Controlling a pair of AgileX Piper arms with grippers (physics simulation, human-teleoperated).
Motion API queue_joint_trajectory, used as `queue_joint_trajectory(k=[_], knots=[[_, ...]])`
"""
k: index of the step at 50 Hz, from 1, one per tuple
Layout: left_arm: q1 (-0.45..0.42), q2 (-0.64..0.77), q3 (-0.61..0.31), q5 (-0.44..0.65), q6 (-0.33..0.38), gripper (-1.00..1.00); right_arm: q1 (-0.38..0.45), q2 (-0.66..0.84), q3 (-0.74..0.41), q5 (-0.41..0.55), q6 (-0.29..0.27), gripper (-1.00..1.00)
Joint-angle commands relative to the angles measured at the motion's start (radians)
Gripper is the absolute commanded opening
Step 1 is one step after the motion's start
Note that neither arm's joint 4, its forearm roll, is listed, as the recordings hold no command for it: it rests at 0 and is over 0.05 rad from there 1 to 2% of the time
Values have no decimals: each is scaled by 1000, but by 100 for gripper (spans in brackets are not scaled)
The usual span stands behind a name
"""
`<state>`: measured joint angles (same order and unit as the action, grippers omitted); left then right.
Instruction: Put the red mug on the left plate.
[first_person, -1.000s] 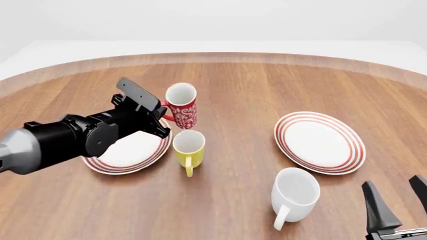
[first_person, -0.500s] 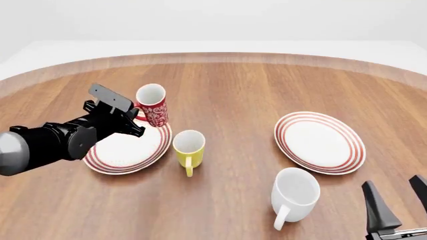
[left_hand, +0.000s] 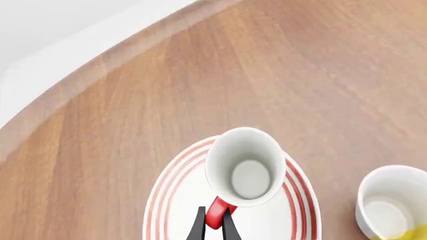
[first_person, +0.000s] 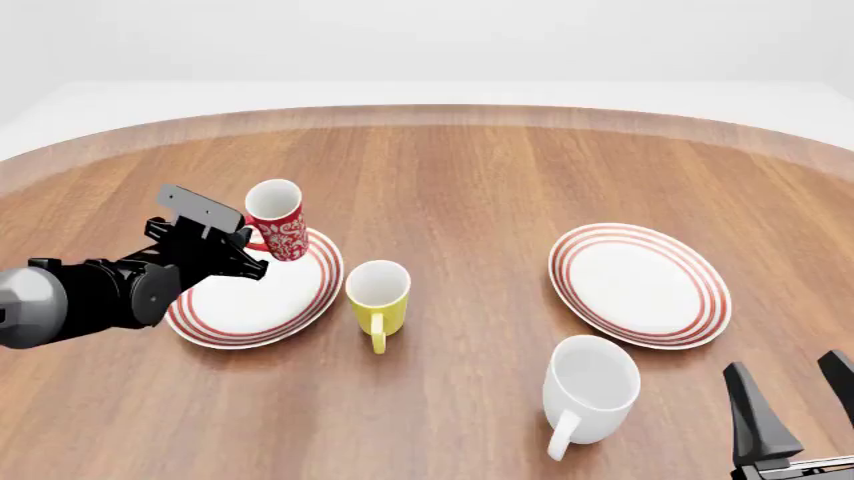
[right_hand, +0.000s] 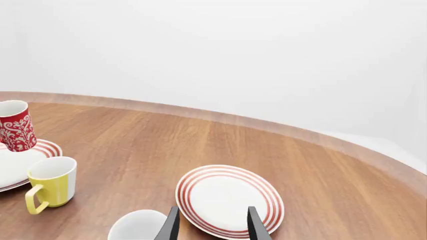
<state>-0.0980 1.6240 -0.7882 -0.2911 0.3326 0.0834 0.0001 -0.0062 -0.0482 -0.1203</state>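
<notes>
Here your left end effector (left_hand: 213, 226) grips the red mug (first_person: 275, 221) by its handle, upright, above the left plate's (first_person: 302, 297) far rim.

table (first_person: 507, 180): wood grain, satin | red mug (first_person: 275, 220): glossy glazed ceramic | left plate (first_person: 300, 300): smooth glazed ceramic

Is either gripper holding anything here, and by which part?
The left gripper holds the red mug by its handle, above the left plate. The right gripper is open and holds nothing.
</notes>
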Motion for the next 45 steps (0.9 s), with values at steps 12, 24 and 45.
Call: queue_joint_trajectory(k=[12, 24, 45], knots=[[76, 74, 24, -79, -1, -100, -2, 0, 5, -4, 2, 100], [90, 87, 48, -109, 6, -100, -2, 0, 5, -6, -1, 100], [97, 117, 77, -149, -11, -100, -3, 0, -6, 3, -2, 100]])
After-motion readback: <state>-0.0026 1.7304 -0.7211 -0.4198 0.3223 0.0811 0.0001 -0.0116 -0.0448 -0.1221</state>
